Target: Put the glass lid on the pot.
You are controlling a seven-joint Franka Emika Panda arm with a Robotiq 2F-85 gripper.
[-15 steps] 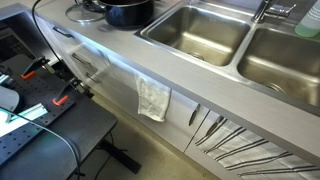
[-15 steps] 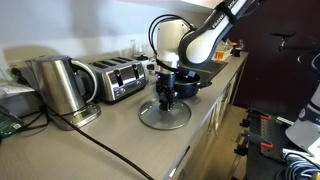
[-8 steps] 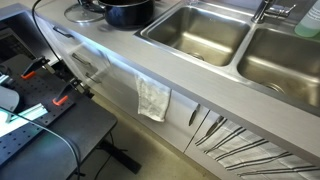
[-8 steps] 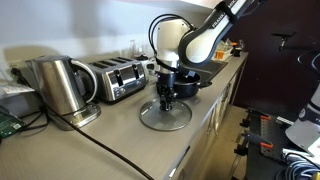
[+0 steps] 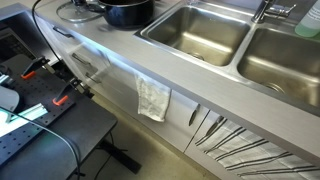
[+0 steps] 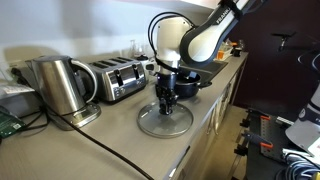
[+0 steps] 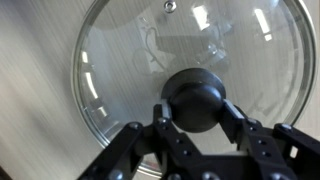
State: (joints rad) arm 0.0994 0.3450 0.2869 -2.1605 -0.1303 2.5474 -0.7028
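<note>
Reaching straight down, claw (image 6: 167, 101) clamps glass lid (image 6: 150, 122).

A kitchen, with a workshop bench beside its counter.
Two stainless steel sink basins (image 5: 195, 35) are sunk into the long grey worktop (image 5: 110, 40). A shiny black cooking pot (image 5: 128, 12) stands beside them. A brushed steel electric kettle (image 6: 58, 85) and a silver slotted toaster (image 6: 118, 78) line the back edge, a white cloth towel (image 5: 153, 98) hangs below the front edge, and a black perforated bench (image 5: 60, 125) stands close by.

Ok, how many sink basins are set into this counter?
2. In an exterior view, the first basin sits beside the pot; the second basin adjoins it and is cut by the frame edge, so more may be hidden.
</note>
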